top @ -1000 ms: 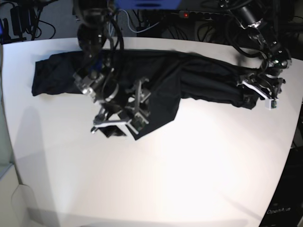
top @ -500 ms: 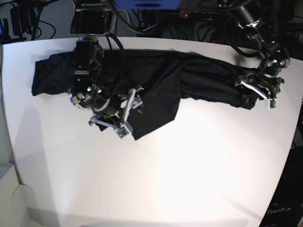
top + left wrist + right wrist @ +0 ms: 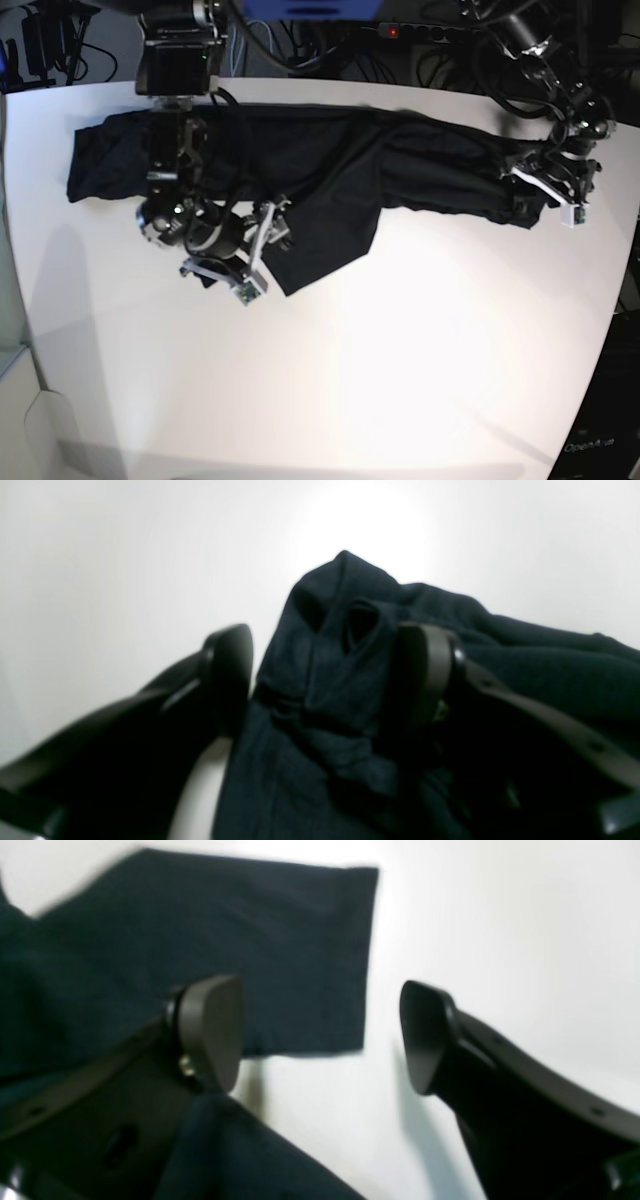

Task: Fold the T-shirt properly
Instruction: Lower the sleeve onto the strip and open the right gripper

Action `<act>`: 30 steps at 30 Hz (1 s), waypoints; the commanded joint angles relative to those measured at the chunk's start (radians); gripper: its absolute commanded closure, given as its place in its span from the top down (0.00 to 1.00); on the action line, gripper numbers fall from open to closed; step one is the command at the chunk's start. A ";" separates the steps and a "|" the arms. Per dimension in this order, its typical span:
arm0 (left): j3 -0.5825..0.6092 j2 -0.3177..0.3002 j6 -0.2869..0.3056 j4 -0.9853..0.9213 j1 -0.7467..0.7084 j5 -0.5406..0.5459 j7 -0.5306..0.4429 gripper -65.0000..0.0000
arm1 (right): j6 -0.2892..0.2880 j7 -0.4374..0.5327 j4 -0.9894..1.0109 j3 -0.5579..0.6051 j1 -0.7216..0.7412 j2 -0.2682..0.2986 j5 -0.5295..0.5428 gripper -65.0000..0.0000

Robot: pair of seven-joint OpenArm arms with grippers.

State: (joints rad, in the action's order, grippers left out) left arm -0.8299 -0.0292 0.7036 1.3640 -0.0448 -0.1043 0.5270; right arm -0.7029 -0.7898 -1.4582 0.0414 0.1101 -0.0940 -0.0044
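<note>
Both pincers stand with their jaws apart. Right gripper (image 3: 320,1035) hangs low over the white table (image 3: 400,380), 1 finger (image 3: 212,1032) above dark cloth and the other over bare tabletop, with the straight-cut corner of a flap just beyond them; nothing is pinched between the pads. Left gripper (image 3: 325,680) straddles a bunched, peaked end of the same cloth: 1 finger (image 3: 425,675) hangs over the folds, the other over the table just beside the fabric, so the cloth lies between the jaws without being clamped.

That cloth is the T-shirt (image 3: 330,165), plain charcoal-black, thin and softly wrinkled, with no print. It lies stretched in a long band across the far half of the table, 1 sleeve end rumpled at the left gripper, the opposite end flatter near the table's other edge, and a pointed flap (image 3: 320,250) hanging toward the front beside the right gripper.

Compared with 1 second ago, the right gripper has come down and turned, still beside the flap's edge; the left gripper has barely shifted, and the shirt's outline is unchanged.
</note>
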 commanded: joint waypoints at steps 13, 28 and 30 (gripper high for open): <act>-0.004 -0.005 -0.005 0.007 -0.007 -0.054 0.057 0.62 | 0.005 0.154 0.156 0.004 0.007 0.010 0.020 0.73; -0.004 -0.008 -0.005 0.007 -0.007 -0.054 0.057 0.62 | 0.005 0.151 0.158 0.010 0.036 0.010 0.016 0.17; -0.004 -0.010 -0.005 0.007 -0.007 -0.054 0.057 0.62 | 0.005 0.146 0.139 0.015 0.049 0.010 0.014 0.17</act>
State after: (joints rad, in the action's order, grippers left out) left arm -0.8307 -0.0311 0.7067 1.3678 -0.0467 -0.1066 0.5308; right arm -0.6998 -0.6609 -1.2987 0.0536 0.1303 -0.0826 0.0010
